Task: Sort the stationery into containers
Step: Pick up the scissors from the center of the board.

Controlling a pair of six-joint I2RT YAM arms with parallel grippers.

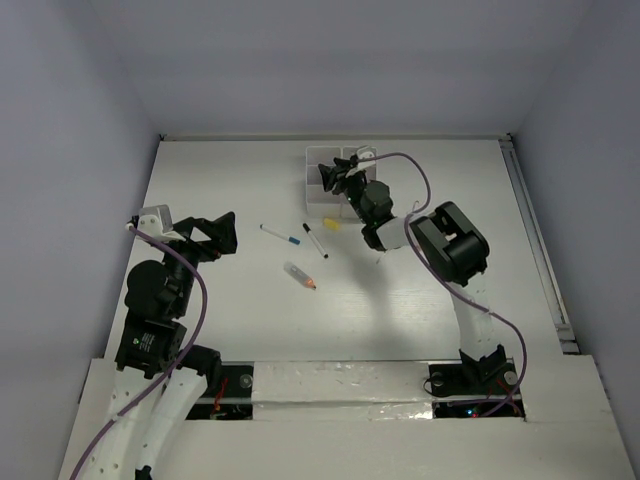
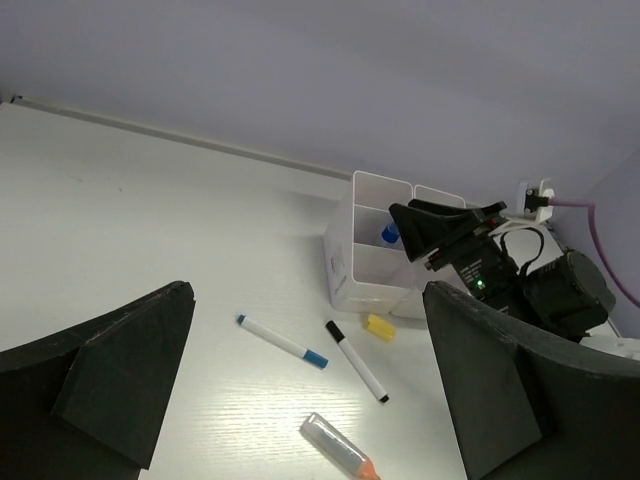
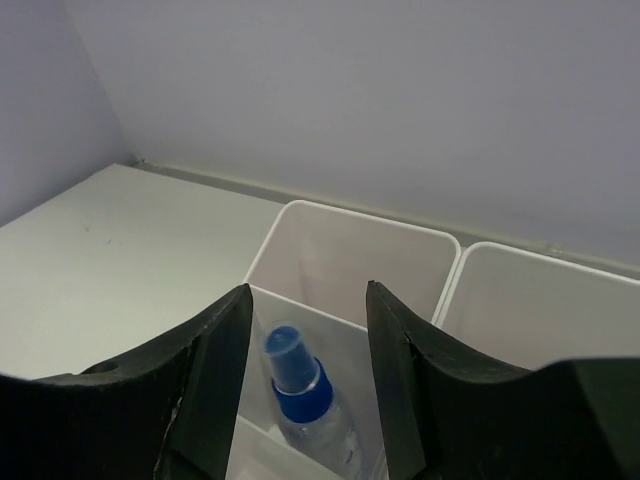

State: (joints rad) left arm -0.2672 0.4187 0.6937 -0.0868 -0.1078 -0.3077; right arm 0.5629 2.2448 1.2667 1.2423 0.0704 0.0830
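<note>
Seen from above, a white table (image 1: 250, 330) fills the frame, with the white organiser tray (image 1: 325, 195) in the upper centre. The right arm reaches over the tray and covers part of it, so though its two columns can be seen, how many compartments it has cannot be told. The right gripper (image 1: 336, 177) hangs over the tray's left column. In the right wrist view its two dark fingers (image 3: 205, 385) stand apart with a gap on each side of a blue-capped bottle (image 3: 298, 378), which stands upright in a tray compartment at lower centre. The bottle's lower body is cut off by the bottom edge, and whether the pads touch it lower down cannot be seen. In the left wrist view only its blue cap (image 2: 390, 234) shows above the tray wall (image 2: 365, 275). The left gripper (image 1: 222, 232) hangs at the left of the overhead frame, its jaws spread wide and holding nothing. Its fingers (image 2: 120, 380) block both lower corners of the left wrist view. Loose on the table below and left of the tray lie a blue-capped pen (image 1: 279, 236), a black-capped pen (image 1: 315, 241), an orange-tipped tube (image 1: 300, 276) and, just beside the tray, a small yellow eraser (image 1: 332, 224). The tube's tip is partly cropped in the left wrist view.
</note>
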